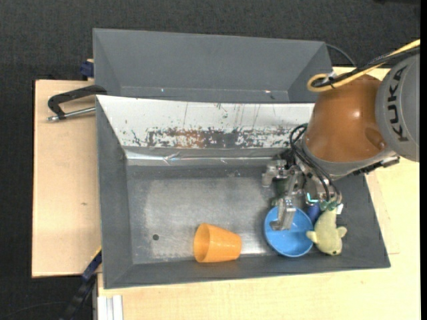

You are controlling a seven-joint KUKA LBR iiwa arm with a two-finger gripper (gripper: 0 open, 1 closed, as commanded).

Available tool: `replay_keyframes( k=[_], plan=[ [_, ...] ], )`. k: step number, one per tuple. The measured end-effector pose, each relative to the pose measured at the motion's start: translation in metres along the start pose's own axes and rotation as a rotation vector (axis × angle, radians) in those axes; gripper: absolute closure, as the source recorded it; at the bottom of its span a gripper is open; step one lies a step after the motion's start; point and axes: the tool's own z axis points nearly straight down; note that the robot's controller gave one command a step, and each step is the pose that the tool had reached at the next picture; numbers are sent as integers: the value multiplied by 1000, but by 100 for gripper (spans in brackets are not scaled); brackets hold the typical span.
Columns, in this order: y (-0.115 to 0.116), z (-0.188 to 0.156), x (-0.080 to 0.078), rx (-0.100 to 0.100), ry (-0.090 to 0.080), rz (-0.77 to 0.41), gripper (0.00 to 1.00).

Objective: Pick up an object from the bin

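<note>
My gripper [287,217] hangs over the bin's front right corner, its metal fingers pointing down at a blue bowl-shaped dish [288,237] on the floor. One fingertip reaches onto the dish's upper rim. A pale yellow plush fish [327,235] leans against the dish's right side, beside the bin wall. Further left along the front wall lies an orange plastic cup [215,243], tipped on its side, well apart from the gripper.
The arm with its orange dome comes in from the right over the bin's right wall. Apart from the cup, the bin's left half and middle floor are bare, with a scuffed back wall behind.
</note>
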Motion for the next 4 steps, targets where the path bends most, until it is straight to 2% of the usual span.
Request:
replay_keyframes(
  k=[1, 2, 3, 4],
  plan=[
    [57, -60, 11, 0, -15, -167, 0],
    [-29, 66, -17, 2, -2, -376, 0],
    [-26, 63, -18, 2, -7, -378, 100],
    [-34, -115, -17, 5, -21, -302, 100]
  ],
)
